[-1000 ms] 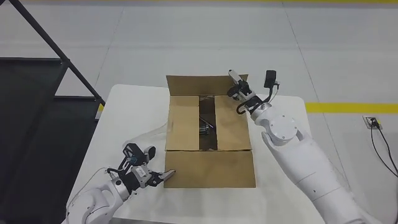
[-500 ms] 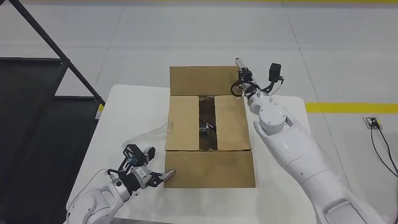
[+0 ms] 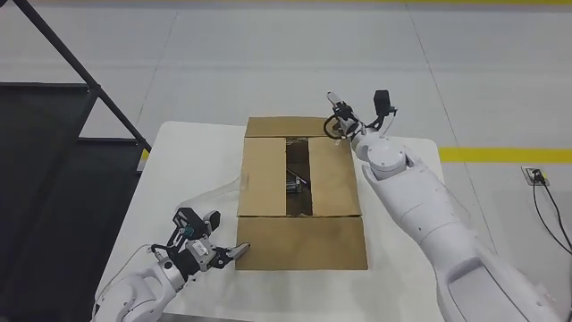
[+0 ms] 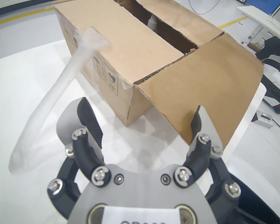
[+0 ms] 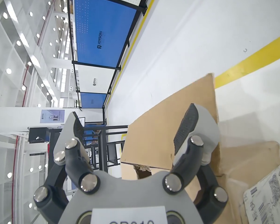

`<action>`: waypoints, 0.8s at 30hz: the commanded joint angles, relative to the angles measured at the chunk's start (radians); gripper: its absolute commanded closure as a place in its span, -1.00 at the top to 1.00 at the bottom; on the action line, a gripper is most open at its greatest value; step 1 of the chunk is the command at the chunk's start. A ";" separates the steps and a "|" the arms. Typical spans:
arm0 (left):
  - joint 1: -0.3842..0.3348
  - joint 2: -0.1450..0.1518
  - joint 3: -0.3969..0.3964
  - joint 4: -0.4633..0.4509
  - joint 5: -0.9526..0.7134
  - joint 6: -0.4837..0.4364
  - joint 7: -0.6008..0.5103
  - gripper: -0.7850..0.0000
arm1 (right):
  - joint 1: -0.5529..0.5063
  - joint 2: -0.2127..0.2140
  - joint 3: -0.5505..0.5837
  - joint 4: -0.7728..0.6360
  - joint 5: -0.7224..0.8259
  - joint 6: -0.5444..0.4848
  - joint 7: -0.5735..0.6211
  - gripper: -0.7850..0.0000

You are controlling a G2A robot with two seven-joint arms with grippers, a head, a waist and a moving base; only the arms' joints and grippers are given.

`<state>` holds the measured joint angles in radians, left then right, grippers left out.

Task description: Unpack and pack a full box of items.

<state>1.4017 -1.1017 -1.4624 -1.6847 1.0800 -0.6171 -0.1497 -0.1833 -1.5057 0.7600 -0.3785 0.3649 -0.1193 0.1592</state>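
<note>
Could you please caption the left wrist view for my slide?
Open left end effector facing a cardboard box with parted top flaps.

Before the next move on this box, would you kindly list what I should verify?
1. Fingers of left gripper open and empty: ok.
2. Fingers of right gripper open by the far flap: ok.
3. The near flap folded out flat: ok.
4. Both side flaps folded out: not ok, they cover the box except for a middle gap.
5. The tape strip removed: not ok, it hangs from the box's upper edge.
6. The contents identifiable through the gap: cannot tell.
</note>
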 commanded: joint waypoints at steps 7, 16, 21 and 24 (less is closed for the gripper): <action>-0.005 0.004 -0.016 0.004 0.000 0.001 0.004 1.00 | 0.029 -0.006 0.016 0.057 -0.018 -0.011 0.131 1.00; -0.006 0.009 -0.026 0.018 0.006 0.001 -0.001 1.00 | 0.034 -0.001 0.032 0.064 -0.058 -0.009 0.212 1.00; -0.009 0.010 -0.025 0.025 0.015 0.010 0.006 1.00 | 0.015 0.001 0.070 0.022 -0.019 -0.075 0.187 1.00; -0.003 0.010 -0.035 0.023 -0.002 0.018 0.027 1.00 | -0.004 0.007 0.089 -0.023 -0.003 -0.125 0.242 1.00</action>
<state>1.3953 -1.0914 -1.4934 -1.6614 1.0866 -0.6011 -0.1303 -0.1806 -1.5014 0.8433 -0.3843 0.3589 -0.2271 0.3715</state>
